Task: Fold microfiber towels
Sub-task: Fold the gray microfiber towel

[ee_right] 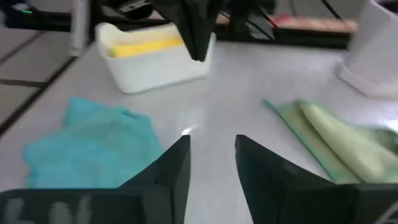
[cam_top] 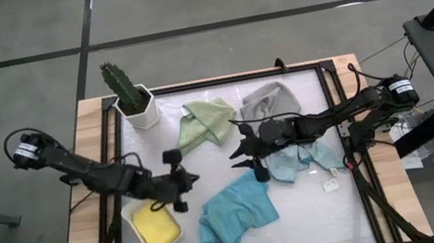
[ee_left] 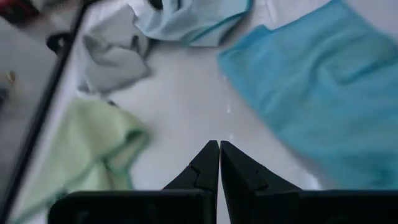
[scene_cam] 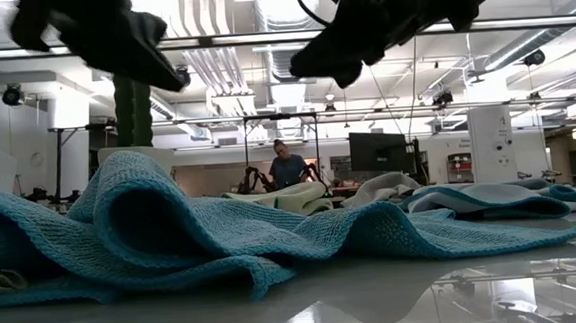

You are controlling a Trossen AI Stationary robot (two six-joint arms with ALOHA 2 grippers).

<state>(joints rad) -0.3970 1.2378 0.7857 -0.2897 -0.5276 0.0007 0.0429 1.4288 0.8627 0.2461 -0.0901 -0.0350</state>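
Towels scattered loose and rumpled: teal towel (cam_top: 237, 215) crumpled just below and ahead of right gripper (cam_top: 243, 154); pale blue towel (cam_top: 307, 158) bunched under right arm, partly covered by it; grey towel (cam_top: 268, 100) and sage green towel (cam_top: 204, 122) lying beyond both grippers, green one folded over on itself. Yellow towel (cam_top: 157, 229) folded flat inside white tray (cam_top: 137, 216), beside left gripper (cam_top: 193, 178). In low view, teal folds filling foreground, hiding tray; both grippers cropped at upper edge. Left jaws pressed fully together, empty, above bare table between green and teal cloths. Right jaws parted by narrow gap, gripping nothing, clear of surface
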